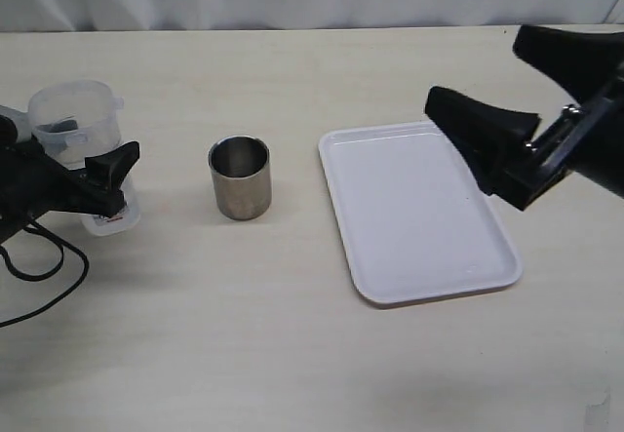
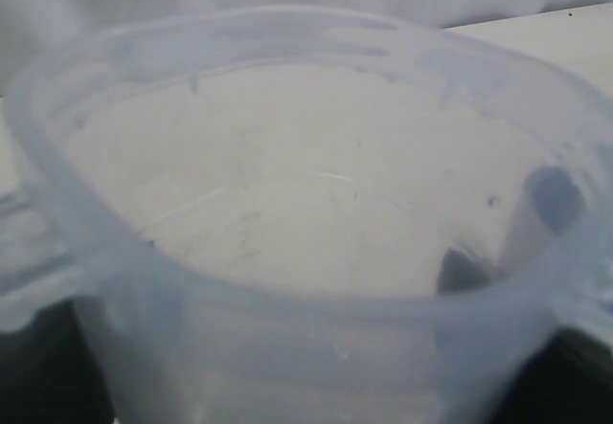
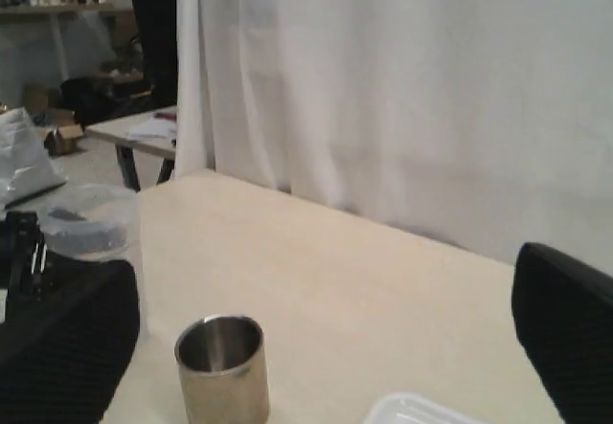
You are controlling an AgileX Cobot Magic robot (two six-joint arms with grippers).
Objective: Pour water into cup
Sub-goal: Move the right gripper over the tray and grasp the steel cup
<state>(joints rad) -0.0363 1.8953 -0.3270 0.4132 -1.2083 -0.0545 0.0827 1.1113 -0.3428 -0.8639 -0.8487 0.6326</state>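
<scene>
The steel cup stands upright on the table, left of the middle, and looks empty; it also shows in the right wrist view. My left gripper is shut on the clear plastic pitcher, held upright at the far left, well apart from the cup. The pitcher's open mouth fills the left wrist view. No stream of water shows. My right gripper is open and empty, above the right side of the tray, its dark fingers wide apart.
A white rectangular tray lies right of the cup; its corner shows in the right wrist view. A black cable loops on the table at the front left. A white curtain hangs behind the table.
</scene>
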